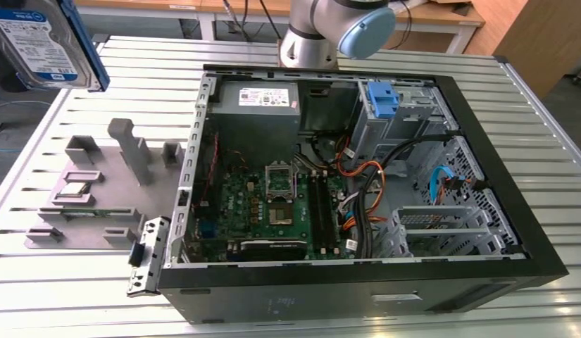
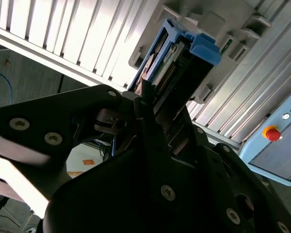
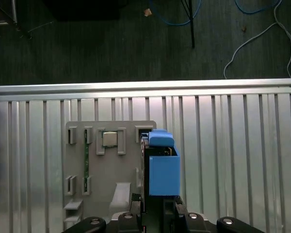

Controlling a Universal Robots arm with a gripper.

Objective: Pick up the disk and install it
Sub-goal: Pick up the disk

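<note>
The disk (image 1: 32,39) hangs in the air at the exterior view's far left, its blue-and-white label facing that camera and its blue carrier running down one long side. It touches nothing but the tool (image 3: 157,212), whose fingers are pressed against its two flat faces at one end. In the first wrist view we look along the disk edge-on, with the carrier's end tab pointing away from the tool. We judge that gripping one end keeps the tabbed end and the carrier rails free, since those are the parts that have to meet a bay.

Below the disk lies the grey fixture plate (image 1: 93,204) on the slatted bench (image 1: 534,127). Its upright posts and pockets are there to keep parts at known spots, and a processor chip (image 3: 111,139) sits in one pocket. The disk is held well above those posts, so we take it as picked up and clear of the plate.

The open computer case (image 1: 365,296) stands beside the plate, at the exterior view's right. Its drive cage (image 1: 413,120), with a fixed blue bracket (image 1: 382,97), is well apart from the disk, so the installing is not yet done.
</note>
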